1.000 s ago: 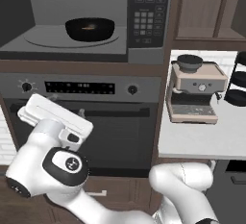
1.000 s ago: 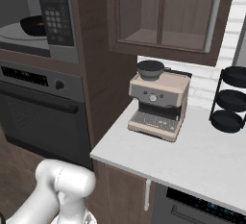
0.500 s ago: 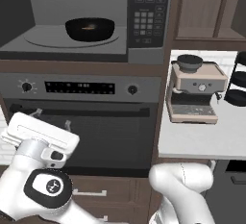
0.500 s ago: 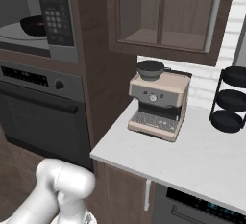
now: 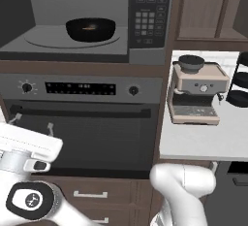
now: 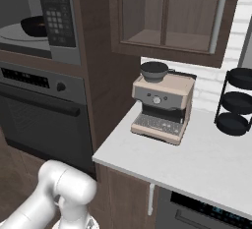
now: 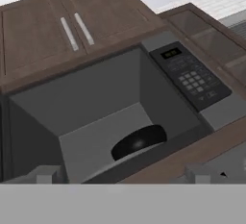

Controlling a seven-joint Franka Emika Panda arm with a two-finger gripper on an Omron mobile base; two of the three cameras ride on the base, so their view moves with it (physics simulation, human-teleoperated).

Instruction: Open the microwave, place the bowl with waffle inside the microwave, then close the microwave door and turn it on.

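Microwave (image 5: 97,21) stands open with one black bowl (image 5: 90,28) on the turntable inside, left of the keypad (image 5: 149,19). Of the waffle (image 5: 89,27) I make out only a faint golden streak in the bowl — the rim hides the rest. From below, my hand (image 7: 122,175) looks up into the cavity, fingers spread and holding nothing. One oven (image 5: 82,123) sits beneath; one coffee machine (image 6: 161,102) stands on the counter (image 6: 206,154) to the right.
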